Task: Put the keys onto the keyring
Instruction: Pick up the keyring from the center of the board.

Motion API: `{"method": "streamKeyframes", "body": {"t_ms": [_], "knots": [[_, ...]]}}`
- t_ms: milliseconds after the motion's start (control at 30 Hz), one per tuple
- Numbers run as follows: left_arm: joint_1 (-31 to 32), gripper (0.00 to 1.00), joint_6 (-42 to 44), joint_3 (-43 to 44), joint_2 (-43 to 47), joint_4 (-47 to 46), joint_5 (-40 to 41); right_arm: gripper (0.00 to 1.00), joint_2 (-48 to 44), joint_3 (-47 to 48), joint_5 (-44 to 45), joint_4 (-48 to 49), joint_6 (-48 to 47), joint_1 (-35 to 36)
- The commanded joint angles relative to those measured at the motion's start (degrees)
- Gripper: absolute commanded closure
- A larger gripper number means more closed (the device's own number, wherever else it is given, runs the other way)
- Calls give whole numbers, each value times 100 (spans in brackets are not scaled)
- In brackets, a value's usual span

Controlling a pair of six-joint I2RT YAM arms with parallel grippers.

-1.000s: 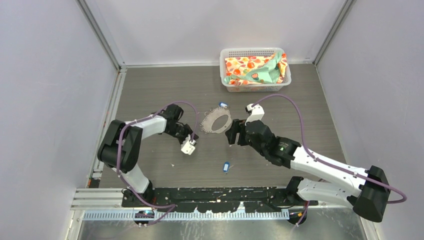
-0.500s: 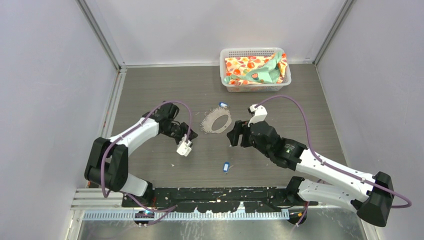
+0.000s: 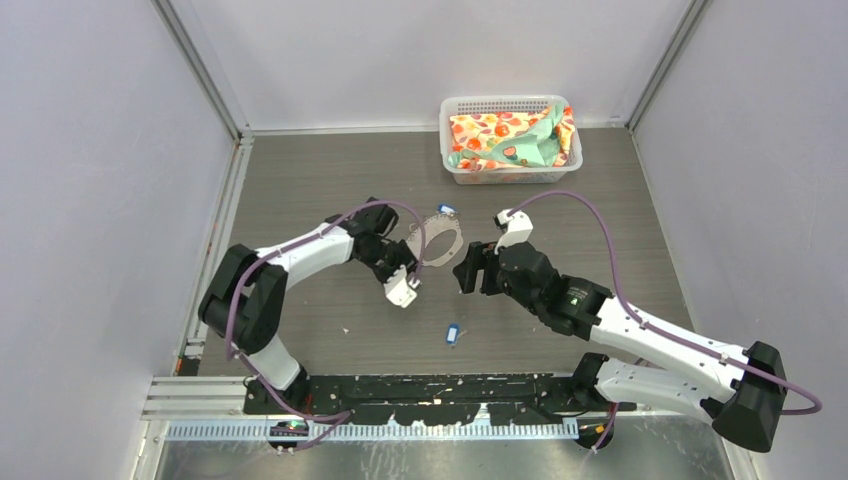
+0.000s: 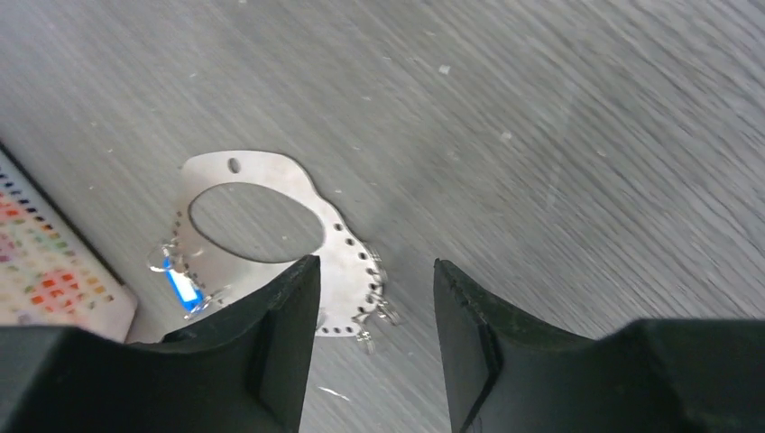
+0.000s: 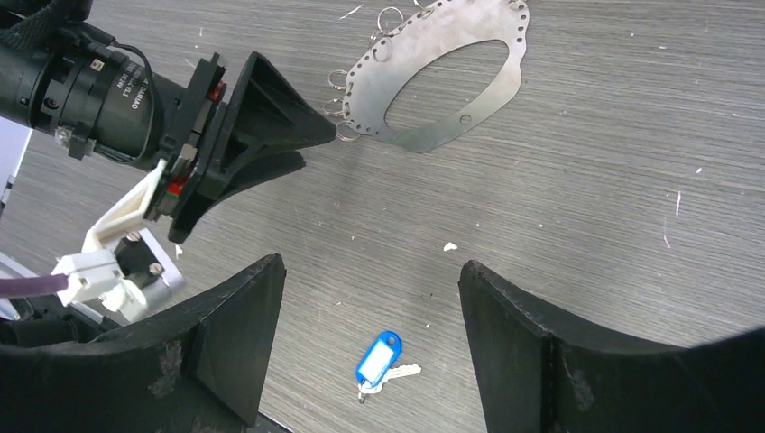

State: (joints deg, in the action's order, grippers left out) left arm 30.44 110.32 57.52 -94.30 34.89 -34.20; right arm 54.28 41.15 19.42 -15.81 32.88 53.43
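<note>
The keyring (image 3: 452, 226) is a flat silvery oval plate with small wire rings along its edge, lying mid-table. One blue-headed key (image 3: 445, 209) rests at its far edge, among the small rings (image 4: 183, 287). The other key (image 3: 452, 332) lies alone nearer the arms and shows between the right fingers (image 5: 379, 358). My left gripper (image 3: 410, 266) is open and empty at the keyring's near-left edge (image 4: 271, 171), jaws (image 4: 374, 271) just short of the rings. My right gripper (image 3: 466, 270) hovers open and empty (image 5: 370, 266), right of the keyring (image 5: 487, 101).
A white plastic basket (image 3: 505, 103) with patterned cloth stands at the back right. Grey walls close in the table on three sides. The left arm's wrist and white camera mount (image 5: 108, 262) sit close beside the right gripper.
The left gripper has moved slightly right at the keyring's edge and gone from shut to open. The right gripper has barely moved.
</note>
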Motion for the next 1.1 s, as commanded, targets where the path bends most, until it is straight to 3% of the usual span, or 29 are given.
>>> {"method": "streamKeyframes", "body": {"t_ms": [0, 500, 800, 1067], "knots": [[267, 50, -1394, 113, -47, -576, 535, 24, -174, 43, 174, 97, 18, -24], [391, 56, -2677, -365, -332, -2263, 1220, 24, -200, -55, 432, 100, 154, -32], [432, 70, -2608, -313, -449, -2083, 1097, 24, -252, -80, 550, 50, 268, -37], [493, 76, -2799, -237, -507, -2053, 1187, 24, -261, -58, 564, 24, 280, -50]]}}
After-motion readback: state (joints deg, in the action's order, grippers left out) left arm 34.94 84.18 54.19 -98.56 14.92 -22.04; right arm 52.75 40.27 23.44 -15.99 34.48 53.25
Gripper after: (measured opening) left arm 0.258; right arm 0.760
